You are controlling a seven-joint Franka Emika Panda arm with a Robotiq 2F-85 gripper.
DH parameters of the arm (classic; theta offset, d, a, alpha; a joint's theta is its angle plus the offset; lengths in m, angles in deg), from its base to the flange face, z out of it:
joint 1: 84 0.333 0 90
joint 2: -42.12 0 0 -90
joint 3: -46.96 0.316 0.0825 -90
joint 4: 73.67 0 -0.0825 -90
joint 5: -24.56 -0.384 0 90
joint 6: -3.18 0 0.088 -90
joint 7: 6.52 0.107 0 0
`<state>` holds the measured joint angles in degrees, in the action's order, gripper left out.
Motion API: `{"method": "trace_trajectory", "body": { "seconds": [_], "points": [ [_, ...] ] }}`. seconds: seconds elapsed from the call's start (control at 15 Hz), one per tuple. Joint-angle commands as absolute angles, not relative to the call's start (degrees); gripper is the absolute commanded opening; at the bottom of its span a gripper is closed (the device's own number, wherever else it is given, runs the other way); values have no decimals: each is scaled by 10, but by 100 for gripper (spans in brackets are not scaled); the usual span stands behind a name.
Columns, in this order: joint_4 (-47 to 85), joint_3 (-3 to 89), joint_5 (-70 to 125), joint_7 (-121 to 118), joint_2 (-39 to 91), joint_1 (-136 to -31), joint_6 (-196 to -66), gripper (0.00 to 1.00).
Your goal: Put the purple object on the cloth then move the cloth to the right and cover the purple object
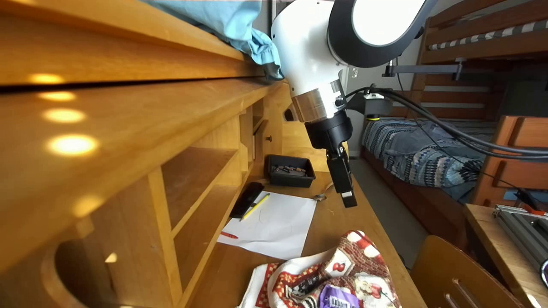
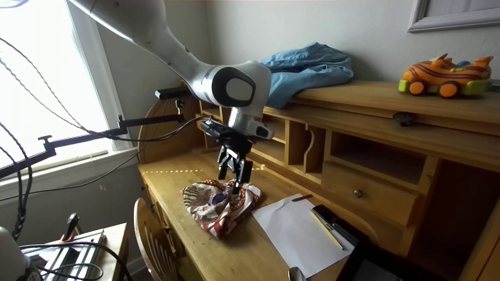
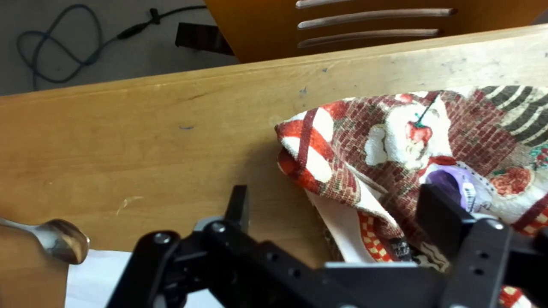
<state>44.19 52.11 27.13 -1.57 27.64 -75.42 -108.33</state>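
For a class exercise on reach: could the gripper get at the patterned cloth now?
Probably yes: the gripper hangs open near the cloth, whose folded corner looks uncovered; the purple object lies farther in.

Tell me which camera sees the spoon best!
The wrist view. It shows the spoon biggest, with its whole shiny scoop, though the handle runs off the left edge. Exterior views show it small, or cut off at the bottom edge.

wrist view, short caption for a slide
Open jaws above a desk, a purple object on the rumpled cloth, a spoon at picture left.
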Motion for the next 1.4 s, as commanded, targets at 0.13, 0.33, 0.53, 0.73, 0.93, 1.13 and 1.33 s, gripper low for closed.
{"method": "trace_trajectory", "body": {
  "seconds": [0.13, 0.33, 0.53, 0.73, 0.93, 1.13, 1.33],
  "points": [
    [514, 527, 270, -70, 307, -766, -1184, 100],
    [529, 530, 273, -74, 305, -763, -1205, 100],
    [542, 538, 268, -97, 304, -763, -1207, 100],
    [557, 544, 268, -135, 307, -767, -1216, 100],
    [578, 544, 285, -173, 310, -767, -1256, 100],
    [599, 544, 285, -212, 310, -771, -1321, 100],
    [617, 547, 278, -247, 308, -776, -1370, 100]
  ]
}}
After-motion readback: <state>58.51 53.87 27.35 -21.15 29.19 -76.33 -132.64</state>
